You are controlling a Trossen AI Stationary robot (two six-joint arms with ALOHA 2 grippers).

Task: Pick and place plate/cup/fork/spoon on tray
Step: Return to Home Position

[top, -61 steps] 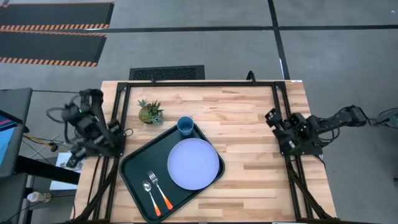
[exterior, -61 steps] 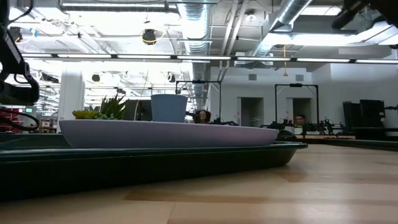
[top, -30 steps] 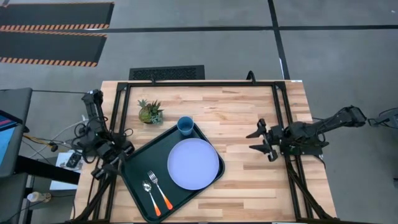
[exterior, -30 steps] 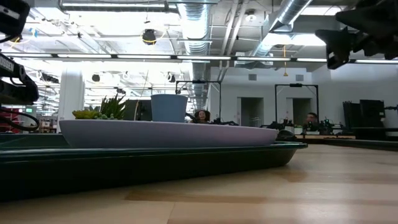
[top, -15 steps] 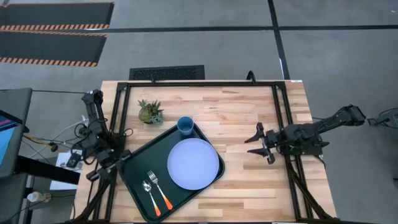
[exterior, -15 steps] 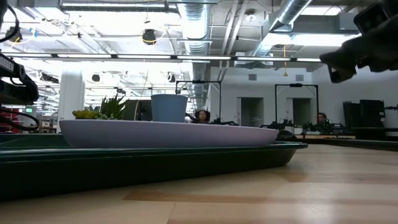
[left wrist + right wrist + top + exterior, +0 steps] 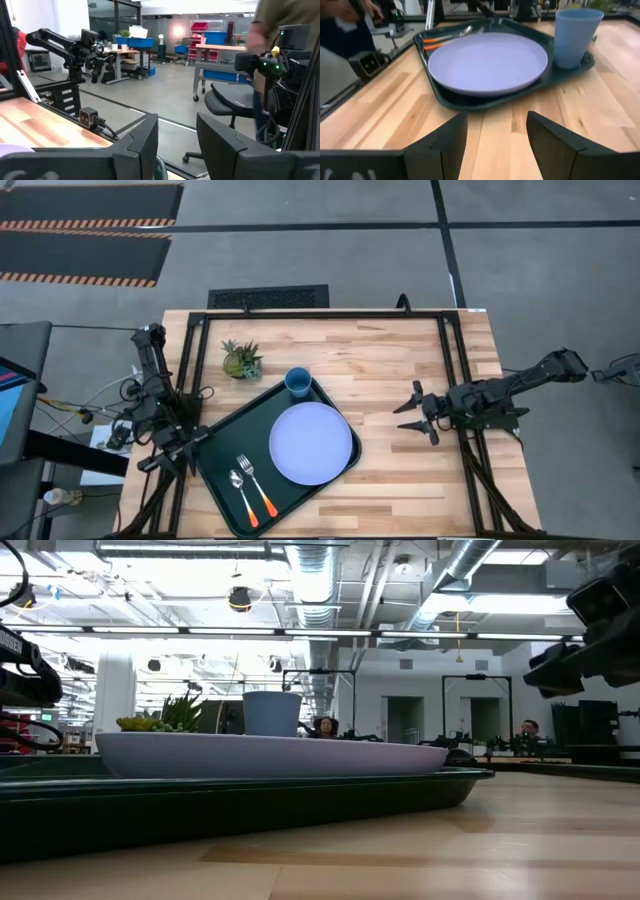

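Observation:
The dark green tray (image 7: 222, 442) lies slantwise on the table's left half. On it rest the lavender plate (image 7: 311, 443), the blue cup (image 7: 297, 382) upright at its far corner, and the orange-handled fork (image 7: 258, 486) and spoon (image 7: 240, 492) side by side near its near corner. The right wrist view also shows the plate (image 7: 487, 60) and the cup (image 7: 575, 36). My right gripper (image 7: 408, 412) is open and empty above the table, right of the tray, pointing at it (image 7: 497, 145). My left gripper (image 7: 176, 450) is open and empty at the table's left edge by the tray (image 7: 177, 150).
A small green potted plant (image 7: 241, 360) stands on the table beyond the tray's far left side. A black frame (image 7: 448, 360) runs along the table's edges. Bare wood (image 7: 400, 480) lies right of the tray. A person (image 7: 260, 45) shows beyond the table.
My right gripper has reached a little farther over the table toward the tray, staying open. My left gripper has shifted slightly toward the table's near edge beside the tray. The things on the tray have kept still.

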